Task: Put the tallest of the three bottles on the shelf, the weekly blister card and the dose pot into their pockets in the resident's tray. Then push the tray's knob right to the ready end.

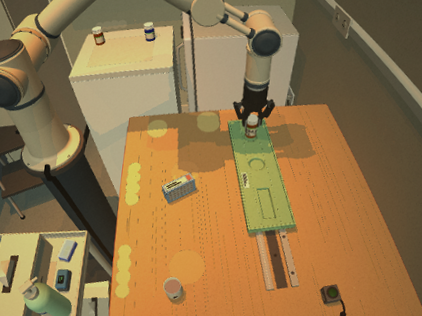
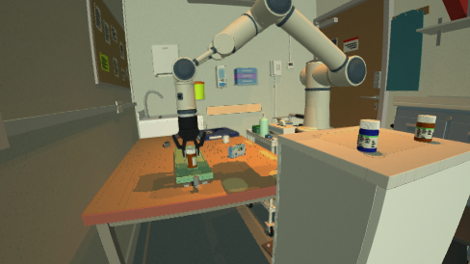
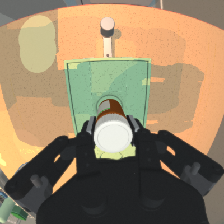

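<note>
On the orange table the green tray (image 1: pixel 260 177) lies lengthwise on its rails, with a round pocket and a rectangular pocket showing empty along its middle. At its far end an amber bottle (image 1: pixel 252 127) with a white cap (image 3: pixel 113 136) stands upright in a round pocket. The tray's knob (image 3: pixel 107 25) sticks out past that end on a short stem. The blister card (image 1: pixel 179 188) lies on the table left of the tray, and the dose pot (image 1: pixel 172 289) stands near the table's front edge. Two shorter bottles (image 2: pixel 368 136) (image 2: pixel 425 127) stand on the white shelf unit. My gripper (image 3: pixel 113 128) is closed around the amber bottle just below its cap.
The table's far edge runs just beyond the knob, with white cabinets (image 1: pixel 125 78) behind it. A small green button box (image 1: pixel 332 294) sits at the table's front right. A cart with supplies (image 1: pixel 25 277) stands off the table's front left corner.
</note>
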Controlling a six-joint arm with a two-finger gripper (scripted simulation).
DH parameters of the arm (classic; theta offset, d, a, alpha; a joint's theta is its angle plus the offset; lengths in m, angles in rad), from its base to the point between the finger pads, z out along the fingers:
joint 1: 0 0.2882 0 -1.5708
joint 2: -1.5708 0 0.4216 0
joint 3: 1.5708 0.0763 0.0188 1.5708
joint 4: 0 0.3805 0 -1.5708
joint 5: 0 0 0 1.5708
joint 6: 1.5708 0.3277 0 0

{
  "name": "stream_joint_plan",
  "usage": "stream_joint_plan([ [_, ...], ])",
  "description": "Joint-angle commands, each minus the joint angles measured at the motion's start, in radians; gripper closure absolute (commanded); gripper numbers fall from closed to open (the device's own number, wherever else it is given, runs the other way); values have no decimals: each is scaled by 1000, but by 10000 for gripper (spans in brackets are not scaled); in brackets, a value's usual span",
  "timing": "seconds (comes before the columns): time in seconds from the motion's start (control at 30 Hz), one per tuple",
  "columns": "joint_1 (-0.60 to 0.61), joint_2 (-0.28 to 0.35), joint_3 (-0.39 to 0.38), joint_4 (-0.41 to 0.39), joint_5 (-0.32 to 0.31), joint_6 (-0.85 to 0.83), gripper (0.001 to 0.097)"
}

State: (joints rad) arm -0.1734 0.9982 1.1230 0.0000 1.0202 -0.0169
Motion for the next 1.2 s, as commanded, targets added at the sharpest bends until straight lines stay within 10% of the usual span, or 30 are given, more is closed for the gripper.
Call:
stream_joint_plan([
  [0.0,0,-1,-1,0,-1,0,901],
  [1.17,0,27,0,0,-29,0,901],
])
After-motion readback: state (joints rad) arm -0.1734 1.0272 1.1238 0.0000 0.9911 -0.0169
